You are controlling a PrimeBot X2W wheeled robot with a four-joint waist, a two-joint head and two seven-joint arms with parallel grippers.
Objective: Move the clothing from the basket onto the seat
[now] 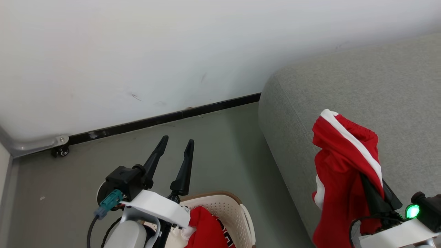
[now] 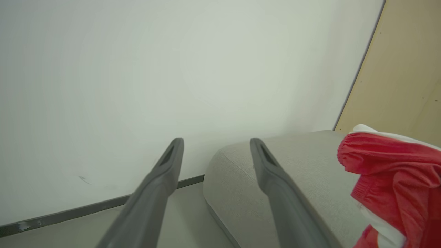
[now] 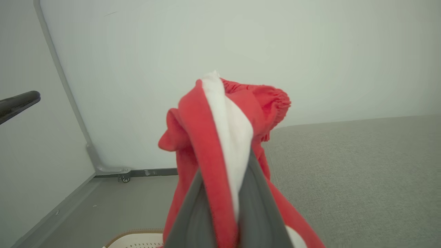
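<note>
Bright, soft, even light, barely any shadow; wrist views bend at their edges (wide lenses), and the near clothing [image 3: 193, 144] looks blurred.

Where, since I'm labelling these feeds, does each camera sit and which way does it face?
Head view: on the head, looking down at floor, basket, seat; left gripper, right gripper show.
Left wrist view: along the open left gripper's fingers toward wall and seat.
Right wrist view: along the right gripper, shut on the red garment, toward wall, seat.
All share seat and garment.
</note>
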